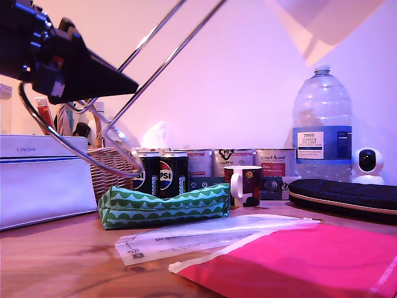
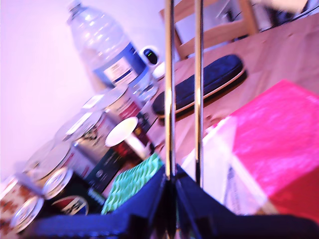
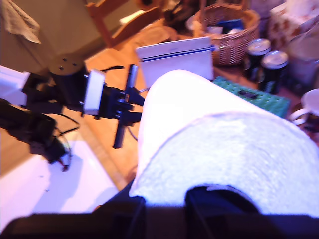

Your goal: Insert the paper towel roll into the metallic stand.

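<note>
Holding the metallic stand point(image 1: 162, 54) aloft with my first gripper point(image 2: 169, 191) clamped on one rod, its rods slanting toward two o'clock in the exterior view, while my second gripper point(image 3: 164, 201) clasps the paper towel roll point(image 3: 219, 149); likely best to align core with rods before sliding
</note>
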`<state>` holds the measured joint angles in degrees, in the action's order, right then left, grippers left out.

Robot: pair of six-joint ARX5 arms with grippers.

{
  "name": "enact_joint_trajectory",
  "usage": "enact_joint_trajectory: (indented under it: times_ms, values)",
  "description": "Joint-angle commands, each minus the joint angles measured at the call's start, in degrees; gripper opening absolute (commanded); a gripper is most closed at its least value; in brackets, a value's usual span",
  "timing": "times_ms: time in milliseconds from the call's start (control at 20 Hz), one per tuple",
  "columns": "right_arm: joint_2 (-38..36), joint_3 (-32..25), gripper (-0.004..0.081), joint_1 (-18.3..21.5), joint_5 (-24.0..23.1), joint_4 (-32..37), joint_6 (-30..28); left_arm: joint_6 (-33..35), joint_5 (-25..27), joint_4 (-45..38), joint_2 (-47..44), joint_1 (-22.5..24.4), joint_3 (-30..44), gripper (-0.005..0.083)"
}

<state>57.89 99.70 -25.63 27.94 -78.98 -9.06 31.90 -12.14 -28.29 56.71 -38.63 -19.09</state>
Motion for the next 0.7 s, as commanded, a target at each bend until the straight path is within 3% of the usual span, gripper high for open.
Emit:
enact_joint_trajectory:
  times_ms: [0,350,650]
  values:
    - [2.5,-0.2,-0.0011,-0.7,0.3,0.9,1.7,-0.5,-0.8,-1.3,-0.9,-0.5,-1.1,-0.0023]
    - [8.2,-0.2,-0.0011,-1.2,-6.1,0.9,5.7,-8.5,-6.2,-2.8,0.2,-0.8,-1.1,-0.0023]
    - [11.3,-0.2,-0.0011,-3.3,-14.4,1.1,5.6,-16.5,-9.3,-11.4,7.8,-0.8,-1.1,-0.0023]
